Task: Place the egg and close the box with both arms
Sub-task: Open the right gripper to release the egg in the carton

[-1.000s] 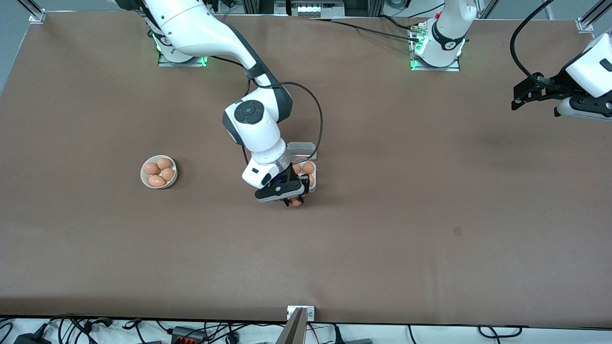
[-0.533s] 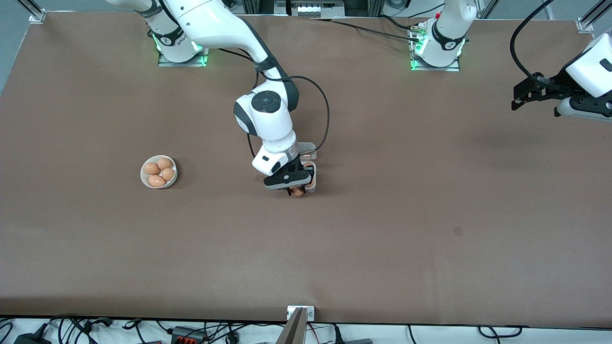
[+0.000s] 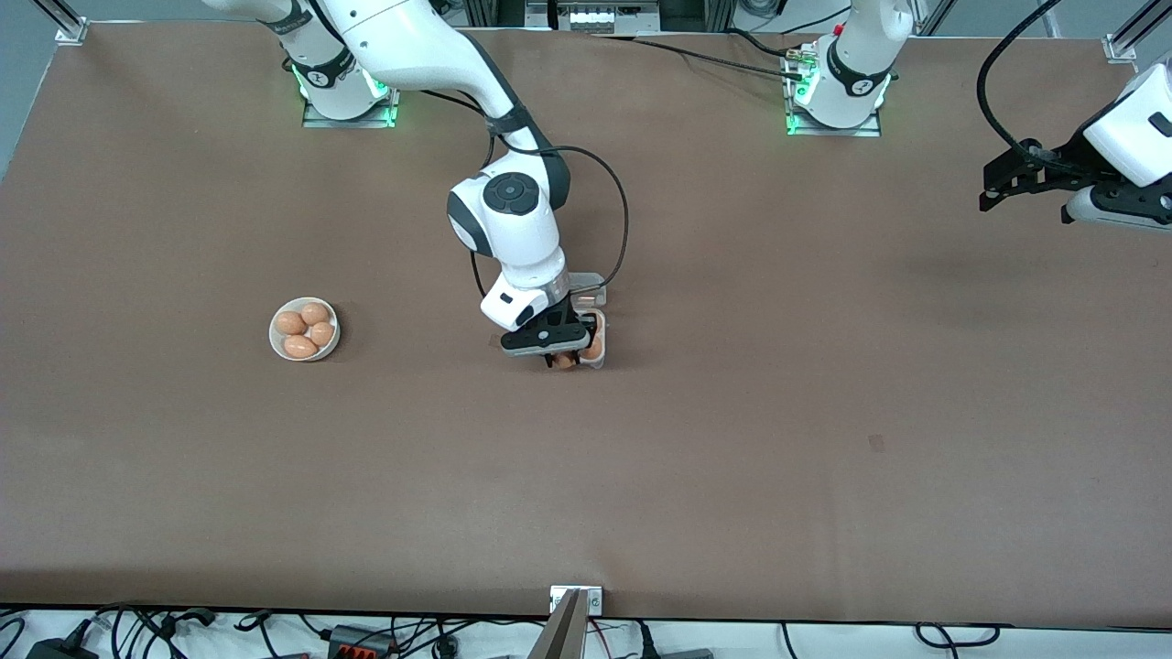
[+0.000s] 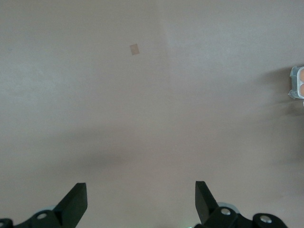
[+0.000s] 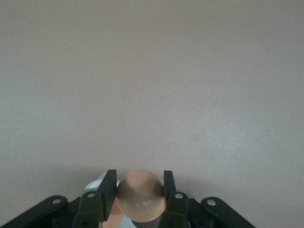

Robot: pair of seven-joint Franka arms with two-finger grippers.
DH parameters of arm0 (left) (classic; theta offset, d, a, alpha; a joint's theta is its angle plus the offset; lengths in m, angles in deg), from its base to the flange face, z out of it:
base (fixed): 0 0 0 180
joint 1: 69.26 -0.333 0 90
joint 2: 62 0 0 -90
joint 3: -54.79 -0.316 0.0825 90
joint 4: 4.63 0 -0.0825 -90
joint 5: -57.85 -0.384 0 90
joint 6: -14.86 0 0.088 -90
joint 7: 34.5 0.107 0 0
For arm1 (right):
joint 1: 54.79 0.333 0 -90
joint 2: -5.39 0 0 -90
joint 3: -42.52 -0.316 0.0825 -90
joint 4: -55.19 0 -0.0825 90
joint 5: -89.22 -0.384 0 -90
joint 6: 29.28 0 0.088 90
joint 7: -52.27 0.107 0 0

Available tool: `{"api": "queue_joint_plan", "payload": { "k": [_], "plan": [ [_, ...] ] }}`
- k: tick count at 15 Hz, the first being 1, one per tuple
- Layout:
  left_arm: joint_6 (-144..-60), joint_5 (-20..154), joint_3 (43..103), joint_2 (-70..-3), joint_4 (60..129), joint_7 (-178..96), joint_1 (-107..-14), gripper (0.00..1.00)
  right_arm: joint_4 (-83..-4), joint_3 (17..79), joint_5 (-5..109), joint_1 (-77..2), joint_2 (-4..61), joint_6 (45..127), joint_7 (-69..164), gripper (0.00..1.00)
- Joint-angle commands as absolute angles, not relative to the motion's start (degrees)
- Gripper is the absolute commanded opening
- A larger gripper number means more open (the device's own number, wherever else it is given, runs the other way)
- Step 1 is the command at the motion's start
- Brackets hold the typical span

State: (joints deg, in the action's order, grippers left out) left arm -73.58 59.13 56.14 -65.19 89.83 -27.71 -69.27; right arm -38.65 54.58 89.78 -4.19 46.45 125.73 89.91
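Observation:
My right gripper (image 3: 563, 359) is shut on the orange-brown egg (image 3: 566, 362), holding it over the front cells of the clear egg box (image 3: 600, 351) at mid-table. In the right wrist view the egg (image 5: 140, 195) sits between the two black fingers (image 5: 108, 190), with part of the box just showing under it. The box's lid (image 3: 586, 283) is open on the side toward the robots' bases. My left gripper (image 3: 993, 188) is open and empty, waiting in the air at the left arm's end of the table. Its wrist view shows the box's edge (image 4: 297, 82) with eggs in it.
A round white bowl (image 3: 304, 329) with several eggs stands toward the right arm's end. A small dark patch (image 3: 876, 443) marks the brown table cover, also visible in the left wrist view (image 4: 134, 49). A metal bracket (image 3: 575, 599) sits at the table's near edge.
My right gripper has carried the egg from just in front of the box to over its front cells and lowered it. The left arm has not moved.

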Motion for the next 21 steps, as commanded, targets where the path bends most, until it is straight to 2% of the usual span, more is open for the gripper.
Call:
{"api": "queue_joint_plan", "payload": {
  "k": [1,12,16,17,18,19,20,21],
  "plan": [
    [-72.0,59.4,56.3,-64.2,87.5,-28.2,-69.4,1.0,-40.7,55.8,90.5,-2.9,45.1,126.7,91.9,0.0],
    [-71.9,59.4,56.3,-64.2,87.6,-28.2,-69.5,1.0,-41.9,55.7,90.4,-2.6,45.1,126.7,96.7,0.0],
    [-72.0,59.4,56.3,-64.2,87.5,-28.3,-69.5,1.0,-41.9,55.7,90.4,-2.2,45.2,126.7,97.9,0.05],
    [-72.0,59.5,56.3,-64.2,87.5,-28.4,-69.4,1.0,-41.9,55.7,90.4,-2.3,45.2,126.7,97.9,0.17],
    [-72.0,59.5,56.3,-64.2,87.5,-28.6,-69.5,1.0,-41.9,55.7,90.4,-2.3,45.2,126.7,97.9,0.37],
    [-72.0,59.3,56.3,-64.2,87.4,-28.6,-69.3,1.0,-41.9,55.7,90.4,-2.4,45.2,126.6,97.9,0.45],
    [-71.9,59.4,56.3,-64.2,87.5,-28.5,-69.3,1.0,-41.9,55.7,90.4,-2.4,45.2,126.6,97.9,0.62],
    [-71.4,59.4,56.3,-64.1,87.5,-28.5,-69.2,1.0,-41.8,55.7,90.3,-2.6,45.1,126.6,97.7,0.68]
  ]
}}
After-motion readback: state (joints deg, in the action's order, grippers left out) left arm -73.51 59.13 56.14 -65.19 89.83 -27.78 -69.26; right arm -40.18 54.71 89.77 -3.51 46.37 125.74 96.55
